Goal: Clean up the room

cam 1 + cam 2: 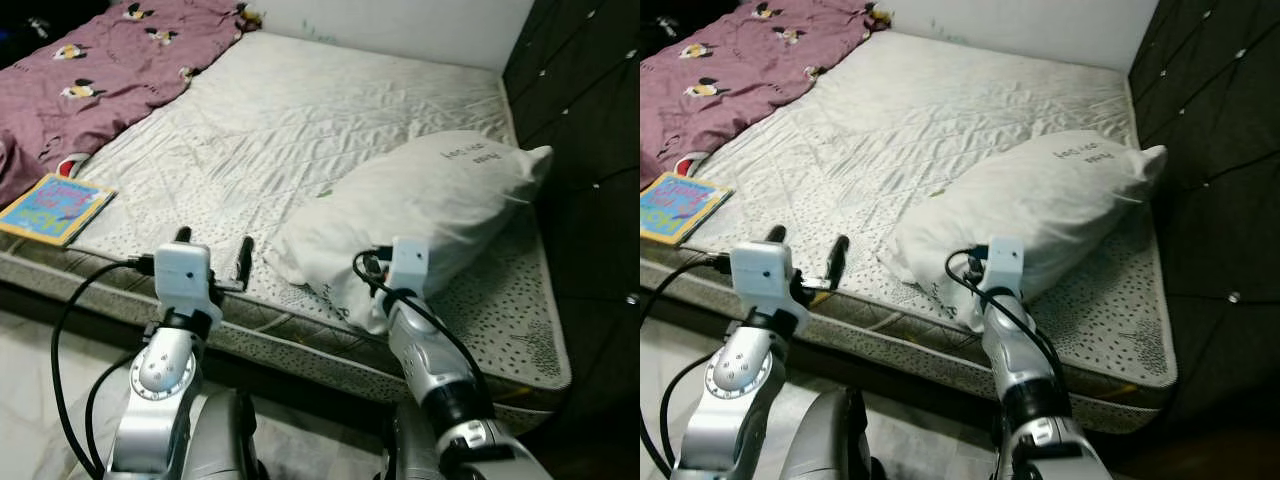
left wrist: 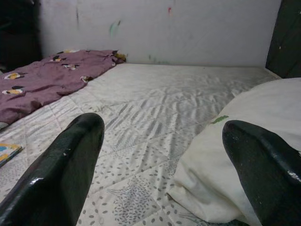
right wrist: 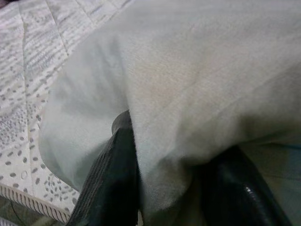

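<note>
Seen from the robot's head, both silver arms reach forward over the near edge of a bare mattress [image 1: 300, 110] that lies on a dark bed base. The right gripper [image 3: 164, 188] is pushed into the near end of a white pillow [image 1: 430, 195], and the wrist view shows a fold of the pillow's fabric pinched between its two black fingers [image 3: 115, 188], so it is gripping the pillow. The left gripper [image 1: 212, 255] hovers just over the mattress's near edge, to the left of the pillow and not touching it, with its two fingers spread wide and nothing between them. The pillow lies on the right half of the mattress, slanting away toward the dark tufted panel [image 1: 590, 120] along the right side. It is plump, softly creased, with small grey printing near its far end. The middle and far part of the mattress are open quilted surface up to a pale wall [image 2: 188, 33]. A mauve patterned blanket [image 1: 90, 70] is bunched over the far left corner. A colourful picture book [image 1: 55, 208] lies flat at the left near edge of the mattress, well apart from the left gripper.
</note>
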`<state>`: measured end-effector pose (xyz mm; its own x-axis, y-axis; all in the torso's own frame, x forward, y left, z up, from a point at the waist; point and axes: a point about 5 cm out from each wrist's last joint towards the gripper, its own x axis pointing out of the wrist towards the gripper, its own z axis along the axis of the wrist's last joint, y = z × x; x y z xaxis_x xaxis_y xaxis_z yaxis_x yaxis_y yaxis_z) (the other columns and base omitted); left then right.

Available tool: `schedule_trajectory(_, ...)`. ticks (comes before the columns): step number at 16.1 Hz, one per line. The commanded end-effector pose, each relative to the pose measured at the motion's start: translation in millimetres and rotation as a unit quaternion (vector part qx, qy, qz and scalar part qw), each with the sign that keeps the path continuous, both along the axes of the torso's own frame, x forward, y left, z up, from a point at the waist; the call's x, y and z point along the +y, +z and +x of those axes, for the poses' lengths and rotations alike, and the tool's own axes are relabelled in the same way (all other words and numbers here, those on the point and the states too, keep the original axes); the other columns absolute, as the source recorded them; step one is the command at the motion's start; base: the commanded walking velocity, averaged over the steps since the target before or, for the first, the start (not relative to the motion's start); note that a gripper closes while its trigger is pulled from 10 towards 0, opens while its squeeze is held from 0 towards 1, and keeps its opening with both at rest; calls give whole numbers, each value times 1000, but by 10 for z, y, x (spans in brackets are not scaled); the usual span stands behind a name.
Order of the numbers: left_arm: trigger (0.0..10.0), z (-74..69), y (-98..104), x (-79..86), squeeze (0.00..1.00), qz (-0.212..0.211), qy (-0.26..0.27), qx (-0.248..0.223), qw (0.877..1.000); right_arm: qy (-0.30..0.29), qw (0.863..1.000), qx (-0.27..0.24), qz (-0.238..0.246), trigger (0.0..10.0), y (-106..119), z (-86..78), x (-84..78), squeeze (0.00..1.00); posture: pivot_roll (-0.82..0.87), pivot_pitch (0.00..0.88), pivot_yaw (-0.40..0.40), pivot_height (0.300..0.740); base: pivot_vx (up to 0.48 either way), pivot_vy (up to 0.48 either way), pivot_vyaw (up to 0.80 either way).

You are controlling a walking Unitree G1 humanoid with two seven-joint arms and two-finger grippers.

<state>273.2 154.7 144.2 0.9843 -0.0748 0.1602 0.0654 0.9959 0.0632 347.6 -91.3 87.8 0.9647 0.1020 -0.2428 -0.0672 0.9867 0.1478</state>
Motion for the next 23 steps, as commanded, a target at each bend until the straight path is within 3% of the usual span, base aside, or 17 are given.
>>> schedule_trajectory(1, 10000, 38, -12, 39, 0, -3, 17, -3, 1000, 13, 999, -44, 6, 0, 210, 103, 45, 0, 52, 0, -42, 586, 0, 0, 0)
schedule_trajectory(4, 10000, 69, -12, 59, 0, -8, 26, -8, 1000, -10, 998, -54, -4, 0, 256, 178, -156, 0, 44, 0, -45, 586, 0, 0, 0)
schedule_trajectory(5, 10000, 76, -11, 59, 0, -8, 26, -10, 1000, -41, 998, -55, -15, 0, 291, 238, -377, 0, 42, 0, -46, 586, 0, 0, 0)
schedule_trajectory(7, 10000, 91, -8, 55, 0, -7, 25, -14, 1000, -126, 989, -63, -53, 0, 466, 339, -1038, 0, 49, 0, -58, 586, 0, 0, 0)
schedule_trajectory(10, 10000, 17, -32, 124, 0, -7, 45, -12, 999, -204, 971, -71, -108, 0, 684, 283, -1760, 0, 64, 0, -85, 586, 0, 0, 0)
schedule_trajectory(12, 10000, -43, -81, 131, 0, -9, 48, -4, 999, -233, 961, -80, -124, 0, 789, 242, -1977, 0, 51, 0, -72, 586, 0, 0, 0)
schedule_trajectory(13, 10000, -78, -126, 90, 0, -10, 38, 6, 999, -262, 952, -90, -133, 0, 890, 199, -2164, 0, 29, 11, -50, 586, 0, 0, 0)
schedule_trajectory(15, 10000, -104, -154, 35, 0, -10, 24, 13, 1000, -284, 942, -98, -147, 0, 964, 148, -2320, 0, 23, 27, -39, 586, 0, 0, 0)
schedule_trajectory(17, 10000, -117, -155, -56, 0, -3, -5, 21, 1000, -319, 930, -88, -159, 0, 956, -20, -2618, 0, 14, 69, -28, 586, 0, 0, 0)
schedule_trajectory(18, 10000, -135, -161, -35, 0, -1, -4, 24, 1000, -308, 933, -77, -170, 0, 857, -58, -2614, 0, 14, 80, -37, 586, 0, 0, 0)
schedule_trajectory(19, 10000, -177, -172, 1, 0, -1, 2, 28, 1000, -270, 942, -60, -188, 0, 616, -114, -2501, 0, 13, 93, -48, 586, 0, 0, 0)
schedule_trajectory(20, 10000, -192, -176, 5, 0, -1, 4, 29, 1000, -262, 945, -57, -189, 0, 564, -128, -2474, 0, 11, 97, -50, 586, 0, 0, 0)
schedule_trajectory(21, 10000, -243, -197, 11, 0, -3, 8, 34, 999, -239, 952, -44, -185, 0, 363, -196, -2354, 0, 8, 106, -60, 586, 0, 0, 0)
schedule_trajectory(23, 10000, -340, -241, -42, 0, -11, 8, 47, 999, -169, 969, -41, -176, 0, -1, -434, -1860, 0, 6, 130, -68, 586, 0, 0, 0)
